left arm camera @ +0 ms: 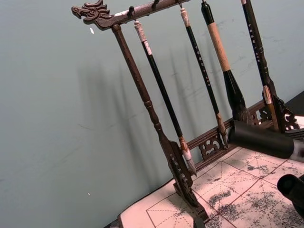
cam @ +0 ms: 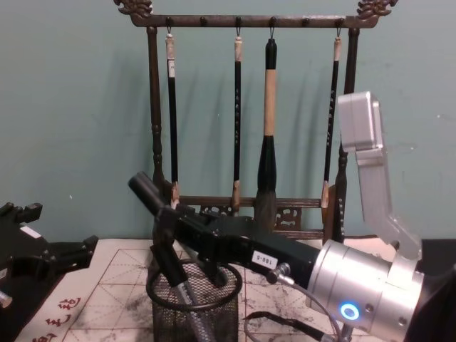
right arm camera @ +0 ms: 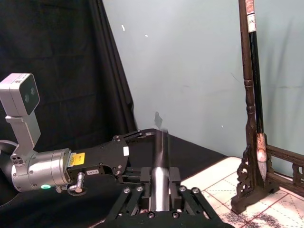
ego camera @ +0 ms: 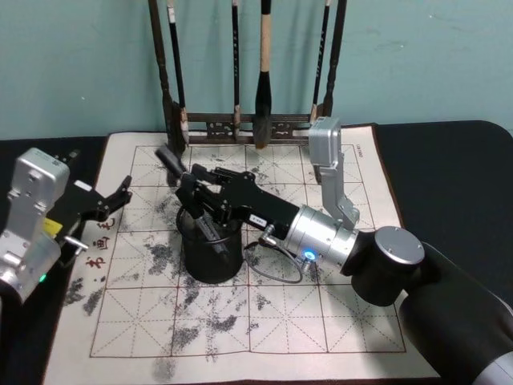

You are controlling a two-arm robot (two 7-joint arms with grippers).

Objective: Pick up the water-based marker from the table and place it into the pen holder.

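The water-based marker [ego camera: 170,161] is a dark stick with a grey lower half, held at a slant over the pen holder [ego camera: 212,258], a black wire-mesh cup on the ink-stained paper mat. My right gripper [ego camera: 192,202] is shut on the marker's middle, just above the cup's rim. In the chest view the marker [cam: 146,194] leans up to the left, and its lower end is at the mouth of the pen holder [cam: 214,313] below my right gripper [cam: 166,246]. The right wrist view shows the marker [right arm camera: 159,161] clamped between the fingers. My left gripper [ego camera: 119,200] stands open at the mat's left edge.
A tall dark wooden brush rack [ego camera: 248,124] with several hanging brushes stands at the mat's far edge, close behind the cup. The gridded mat [ego camera: 321,321] lies on a black table. The marker's dark end [left arm camera: 261,138] also shows before the rack in the left wrist view.
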